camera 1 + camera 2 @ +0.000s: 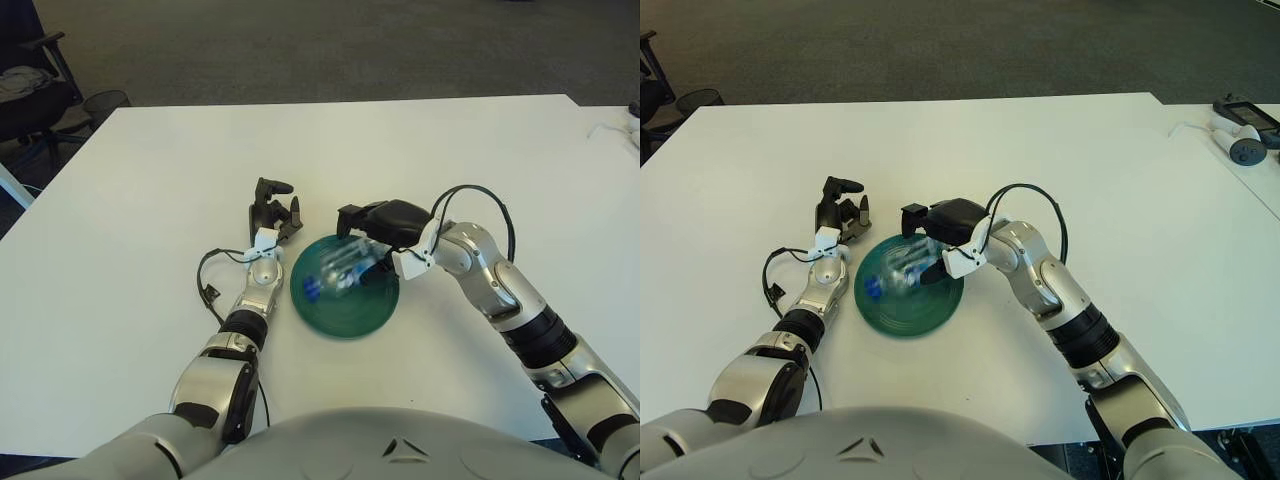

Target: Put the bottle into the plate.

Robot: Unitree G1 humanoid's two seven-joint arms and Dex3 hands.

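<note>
A dark green plate (345, 322) sits on the white table (450, 160) just in front of me. A clear plastic bottle (338, 270) with a blue cap lies on its side in the plate, cap toward the left. My right hand (362, 245) hovers over the plate's far right rim, right at the bottle's base end. Its fingers are spread, one above and one below the bottle, and do not clamp it. My left hand (275, 208) shows just left of the plate, fingers relaxed and holding nothing.
A black cable (210, 275) loops by my left wrist. An office chair (30, 70) and a wire bin (105, 100) stand off the table's far left corner. A small white device (1240, 145) lies on a neighbouring table at far right.
</note>
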